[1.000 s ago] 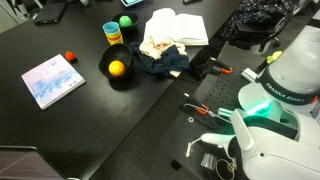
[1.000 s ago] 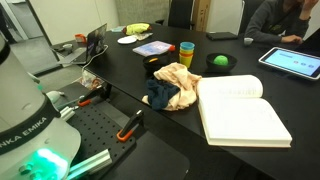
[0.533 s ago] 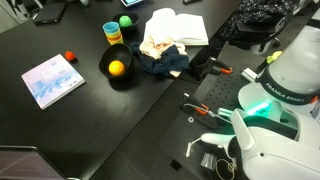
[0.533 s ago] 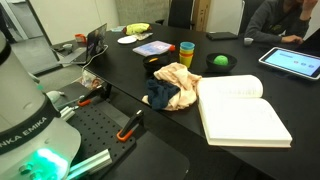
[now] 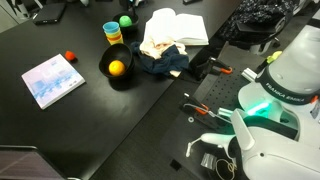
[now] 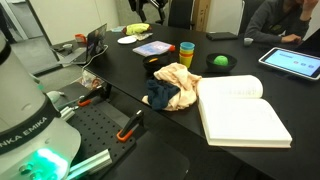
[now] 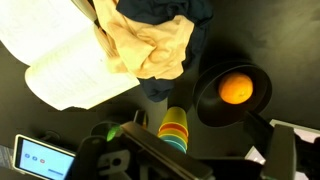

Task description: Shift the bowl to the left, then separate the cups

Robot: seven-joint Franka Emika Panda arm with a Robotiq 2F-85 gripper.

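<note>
My jaws show in the wrist view, as two dark blurred shapes at the lower corners. They are spread wide with nothing between them and hang high over the bench [image 5: 90,120], touching nothing. My base [image 5: 280,90] stands at the bench edge, well apart from the task things. The bowl [image 5: 127,74] is black and upright on the bench, with an orange ball [image 5: 116,68] inside it. In the wrist view the bowl [image 7: 210,100] is right of centre, with the ball [image 7: 236,88] in its middle. The cups [image 5: 113,33] are nested in one upright stack just beside the bowl; I cannot tell if they touch it. Orange, yellow and light blue all show on the stack, also in an exterior view [image 6: 186,52] and from the wrist [image 7: 175,128]. A green ball [image 5: 125,21] lies near the cups on the side away from the bowl, and shows in both exterior views [image 6: 219,62]. A beige cloth [image 5: 158,45] is bunched on a dark blue cloth [image 5: 165,64], just beside the bowl. An open book [image 5: 180,27] lies by the cloths, touching or overlapping the beige one. It is big in the other two views [image 6: 245,110] [image 7: 70,60]. A blue booklet [image 5: 52,80] lies flat, apart from the bowl, with a small red item [image 5: 70,57] by one corner of the booklet. A tablet [image 6: 295,62] lies past the green ball.
</note>
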